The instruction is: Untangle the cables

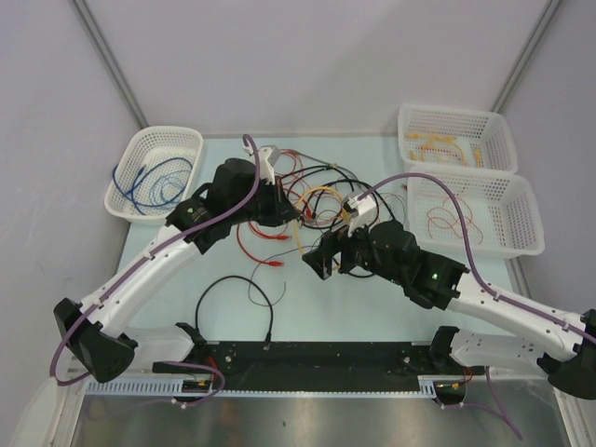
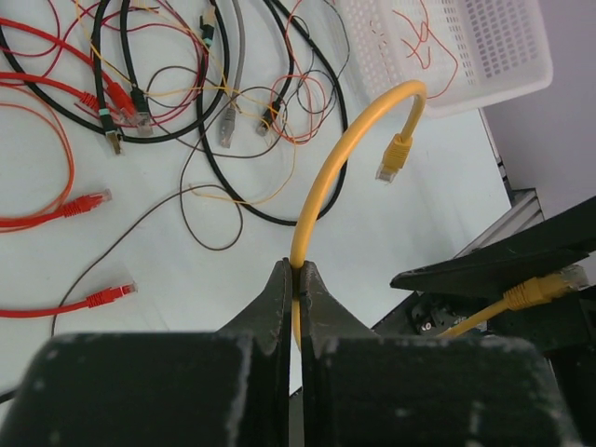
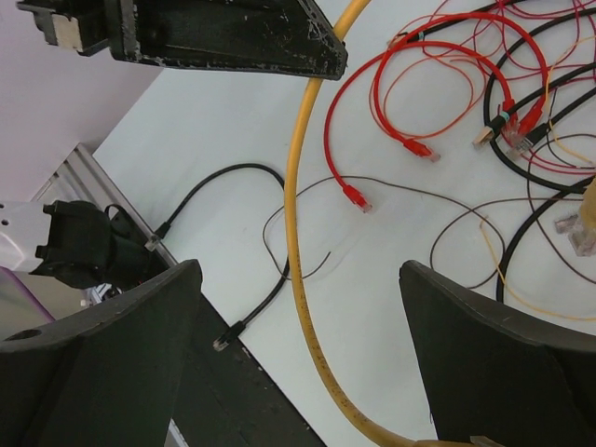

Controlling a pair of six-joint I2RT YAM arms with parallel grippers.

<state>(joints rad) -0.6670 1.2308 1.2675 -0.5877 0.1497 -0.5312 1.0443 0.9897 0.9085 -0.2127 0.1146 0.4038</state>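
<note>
The cables [image 1: 307, 196] lie tangled in the table's middle: red, black, thin brown and orange wires with small plugs [image 2: 140, 102]. My left gripper [image 2: 298, 279] is shut on a thick yellow cable [image 2: 340, 158], which arcs up above the table to a free yellow plug [image 2: 395, 155]. It shows in the top view over the tangle's near side [image 1: 294, 223]. My right gripper [image 3: 300, 272] is open; the yellow cable [image 3: 294, 233] runs between its fingers [image 3: 121, 345] without touching them. In the top view it [image 1: 318, 261] sits just right of and below the left one.
A white basket [image 1: 119, 197] with blue wires stands at far left. Two white baskets stand at right: the far one [image 1: 498, 126] with yellow cables, the near one [image 1: 526, 209] with a thin orange wire. A separate black cable [image 1: 237, 293] lies before a black rail [image 1: 317, 358].
</note>
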